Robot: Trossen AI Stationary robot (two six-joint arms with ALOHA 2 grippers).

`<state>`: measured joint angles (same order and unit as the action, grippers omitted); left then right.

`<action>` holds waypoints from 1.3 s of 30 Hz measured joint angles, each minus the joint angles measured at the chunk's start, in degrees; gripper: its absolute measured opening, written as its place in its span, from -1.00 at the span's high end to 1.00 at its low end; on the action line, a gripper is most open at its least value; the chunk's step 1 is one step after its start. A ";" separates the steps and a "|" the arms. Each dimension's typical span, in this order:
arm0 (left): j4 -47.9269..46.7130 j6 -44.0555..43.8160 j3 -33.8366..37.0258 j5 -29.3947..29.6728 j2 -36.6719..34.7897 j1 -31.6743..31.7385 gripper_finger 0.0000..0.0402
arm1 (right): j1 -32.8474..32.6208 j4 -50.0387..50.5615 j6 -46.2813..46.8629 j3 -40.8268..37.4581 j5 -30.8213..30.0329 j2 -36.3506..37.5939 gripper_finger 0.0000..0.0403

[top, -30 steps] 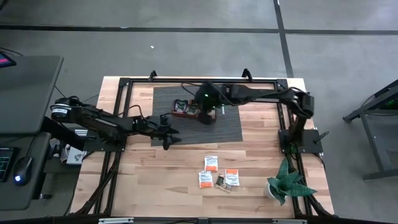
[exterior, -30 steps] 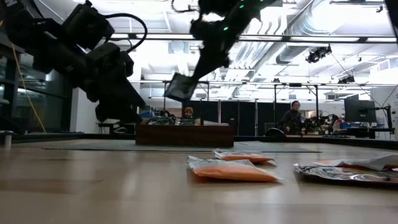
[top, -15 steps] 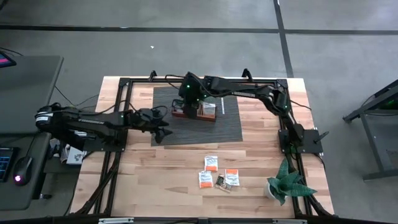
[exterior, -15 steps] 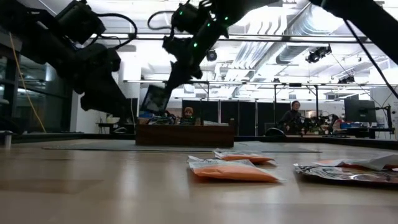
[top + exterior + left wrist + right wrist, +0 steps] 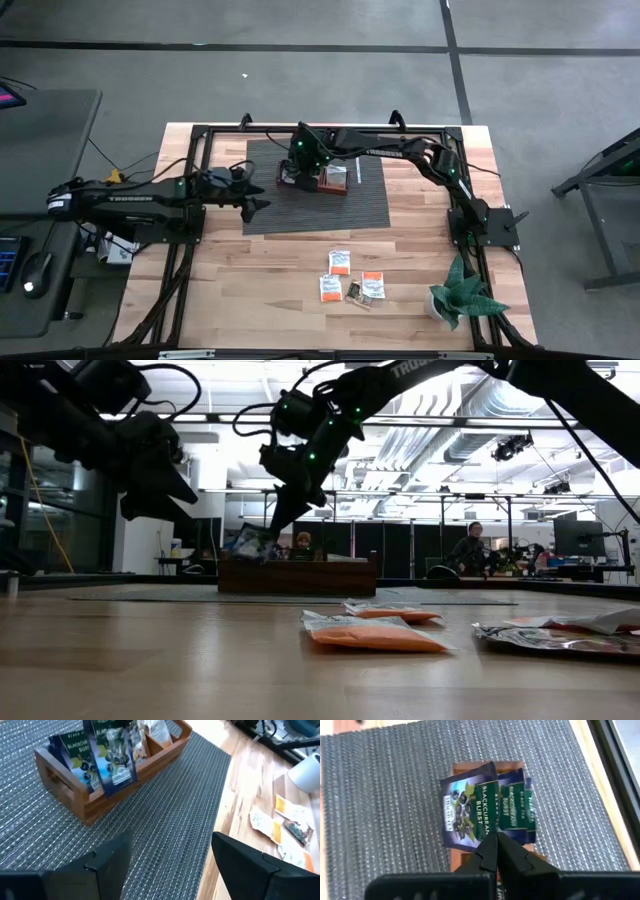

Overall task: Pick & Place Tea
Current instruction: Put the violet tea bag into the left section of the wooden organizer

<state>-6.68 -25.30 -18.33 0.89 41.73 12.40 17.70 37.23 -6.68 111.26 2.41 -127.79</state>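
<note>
Right gripper (image 5: pixel 497 851) is clamped on a dark sachet (image 5: pixel 466 812), held on edge above the tray (image 5: pixel 95 802); tilt unclear. Left gripper (image 5: pixel 170 857) hovers nearby, fingers apart.

A pale wooden table (image 5: pixel 260 300) with a black metal frame along its edges carries everything. A grey woven mat (image 5: pixel 365 205) lies flat on the far middle of it, and a brown wooden tray (image 5: pixel 335 189) stands on that mat. Nearer the front, a small cluster of tea sachets (image 5: pixel 350 277) lies directly on the bare wood (mostly orange-and-white, one or two dark). A potted plant (image 5: pixel 458 293) sits at the front right corner.
</note>
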 joint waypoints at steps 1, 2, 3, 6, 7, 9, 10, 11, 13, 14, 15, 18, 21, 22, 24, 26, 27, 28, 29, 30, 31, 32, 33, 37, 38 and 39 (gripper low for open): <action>0.00 0.00 0.00 0.05 -0.17 0.00 -0.35 | 0.14 0.00 -0.02 0.00 -0.20 0.00 1.00; -0.04 0.00 0.00 0.12 -0.23 0.00 -0.35 | 0.30 -0.13 0.01 0.00 -0.15 0.00 1.00; -0.35 0.00 0.00 0.15 -0.31 0.00 -0.35 | 0.33 -0.24 0.03 0.00 0.05 0.00 1.00; -0.88 0.00 0.00 0.17 -0.36 0.00 -0.35 | 0.43 -0.26 -0.15 0.00 0.04 0.00 1.00; -1.12 0.00 0.00 0.18 -0.36 0.00 -0.35 | 0.43 -0.45 -0.54 0.00 -0.40 0.00 1.00; -1.13 0.00 0.00 0.17 -0.36 0.00 -0.35 | 0.41 -1.62 -1.16 0.02 -0.87 0.00 1.00; -1.01 0.00 0.00 0.20 -0.36 0.00 -0.35 | 0.52 -1.95 -1.15 0.02 -0.98 0.01 1.00; -1.00 0.00 0.00 0.20 -0.36 0.00 -0.35 | 0.69 -2.03 -1.10 0.04 -0.71 0.02 1.00; -1.05 0.00 0.00 0.20 -0.36 0.00 -0.35 | 1.00 -1.76 -1.02 0.04 -0.32 0.02 1.00; -1.03 0.00 0.00 0.20 -0.36 0.00 -0.35 | 1.06 -1.55 -1.03 0.04 -0.40 0.02 1.00; -1.03 0.00 0.00 0.20 -0.36 0.00 -0.35 | 1.06 -1.56 -1.14 0.04 -0.47 0.02 1.00; -1.01 0.00 0.00 0.20 -0.36 0.00 -0.35 | 1.13 -1.76 -1.58 0.04 -1.77 0.02 1.00; -1.02 0.00 0.00 0.20 -0.36 0.00 -0.35 | 1.42 -1.81 -1.89 0.04 -1.82 0.02 1.00; -1.03 0.00 0.00 0.20 -0.36 0.00 -0.35 | 1.44 -1.91 -1.87 0.04 -1.54 0.02 1.00; -1.00 0.00 0.00 0.20 -0.36 0.00 -0.35 | 1.46 -1.92 -2.00 0.04 -1.45 0.02 1.00; -1.03 0.00 0.00 0.20 -0.36 0.00 -0.35 | 1.46 -1.90 -2.34 0.04 -1.25 0.02 1.00; -1.03 0.00 0.00 0.20 -0.36 0.00 -0.35 | 1.46 -1.90 -2.35 0.04 -0.97 0.02 1.00; -1.00 0.02 0.00 0.20 -0.36 0.00 -0.35 | 1.46 -1.90 -2.35 0.04 -0.76 0.04 1.00; -1.00 0.02 0.00 0.20 -0.36 0.00 -0.35 | 1.43 -1.91 -2.36 0.04 -0.74 -0.01 1.00; -1.01 0.04 0.00 0.20 -0.36 0.00 -0.35 | 1.42 -1.92 -2.37 0.04 -0.70 -0.12 1.00; -1.01 0.04 0.00 0.20 -0.36 0.00 -0.35 | 1.42 -1.76 -2.38 0.04 -0.56 -0.20 1.00; -1.03 0.04 0.00 0.20 -0.36 0.00 -0.35 | 1.42 -1.51 -2.38 -0.01 -0.50 -0.29 1.00; -1.03 0.04 0.00 0.20 -0.36 0.00 -0.35 | 1.40 -1.56 -2.40 -0.11 -0.49 -0.57 1.00; -1.22 0.07 0.00 0.17 -0.36 0.00 -0.35 | 1.40 -1.23 -2.36 -0.33 -0.80 -1.23 1.00; -1.22 0.07 0.00 0.13 -0.36 0.00 -0.35 | 1.40 -1.80 -2.36 -0.33 -0.98 -1.39 1.00; -1.23 0.06 0.00 0.13 -0.36 0.00 -0.35 | 1.40 -1.92 -2.32 -0.33 -0.89 -1.52 1.00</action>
<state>-7.91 -25.24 -18.33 1.02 41.36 12.40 19.09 35.31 -9.01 110.93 1.53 -129.30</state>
